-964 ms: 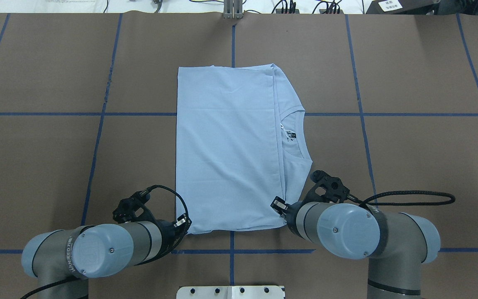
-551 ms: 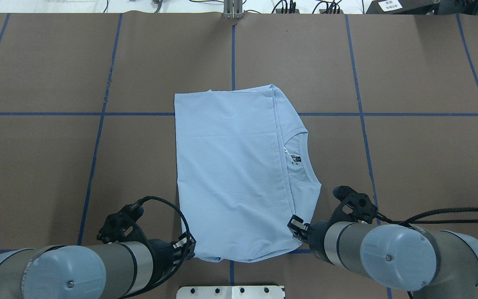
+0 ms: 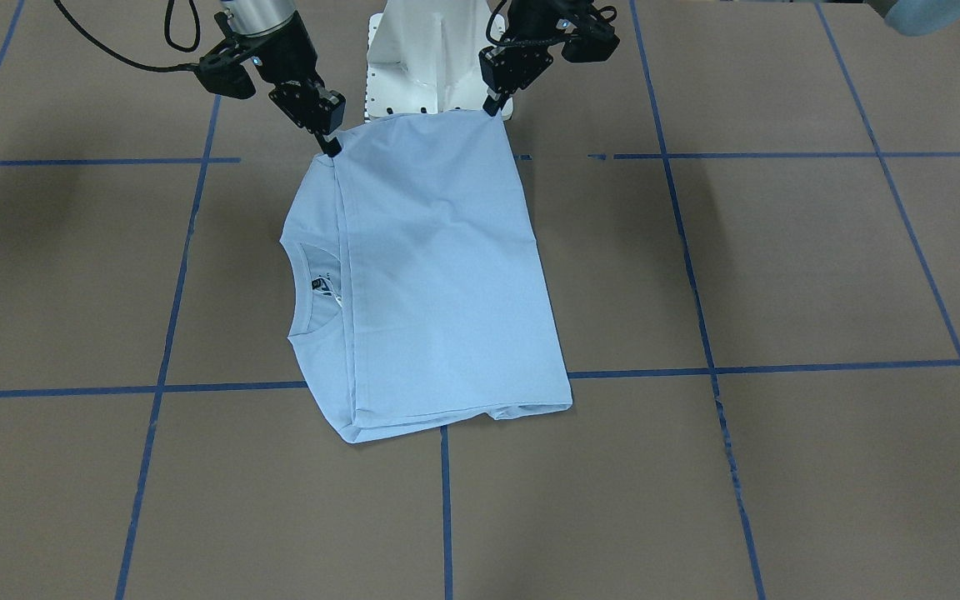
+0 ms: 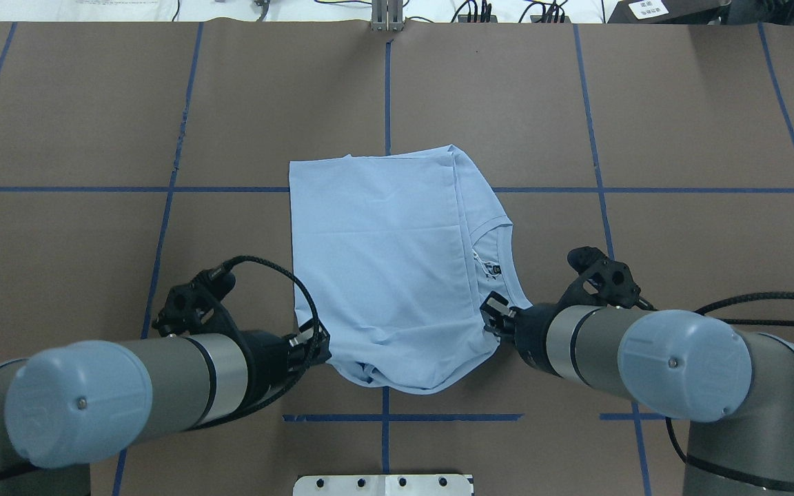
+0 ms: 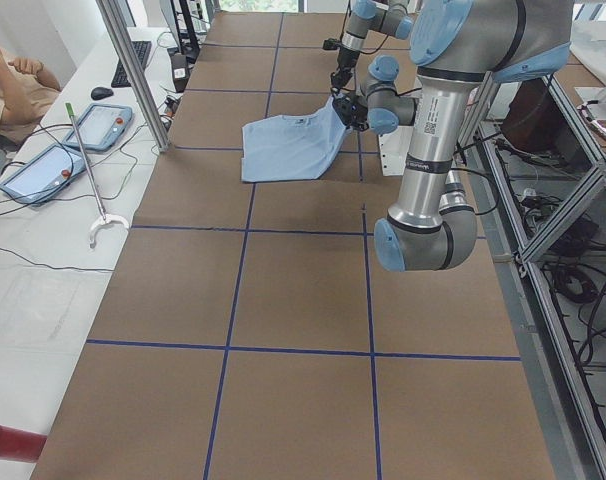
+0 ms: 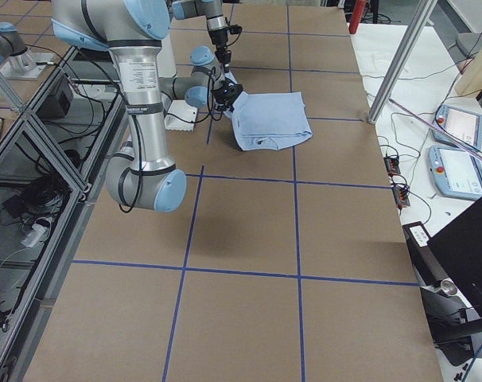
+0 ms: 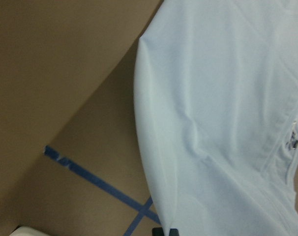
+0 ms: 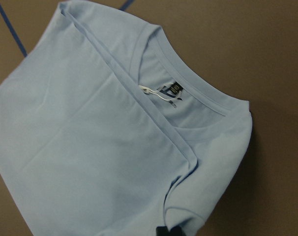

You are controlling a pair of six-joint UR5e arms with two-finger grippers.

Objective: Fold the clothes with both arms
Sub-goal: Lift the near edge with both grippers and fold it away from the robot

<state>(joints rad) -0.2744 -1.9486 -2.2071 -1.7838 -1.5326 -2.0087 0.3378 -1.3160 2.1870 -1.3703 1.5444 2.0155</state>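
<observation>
A light blue T-shirt (image 4: 383,255), folded into a rectangle, lies across the table's centre. Its round collar (image 4: 504,251) and dark neck label (image 8: 174,89) face my right side. My left gripper (image 4: 324,344) is shut on the near left corner. At the near right corner my right gripper (image 4: 490,324) is shut on the cloth. Both corners are held off the table, and the near edge sags between them. In the front-facing view the left gripper (image 3: 497,108) and right gripper (image 3: 332,150) hold the T-shirt (image 3: 430,267) taut near the base. The far half rests flat.
The white pedestal base (image 4: 383,484) stands just behind the lifted edge. Blue tape lines (image 4: 397,189) grid the brown table. A person (image 5: 5,75), tablets (image 5: 98,125) and a metal pole (image 5: 133,75) are on the side bench beyond the far edge.
Both grippers first dragged the shirt toward the base. They have since risen and moved forward with the near corners, so the near edge now hangs lifted and sagging.
</observation>
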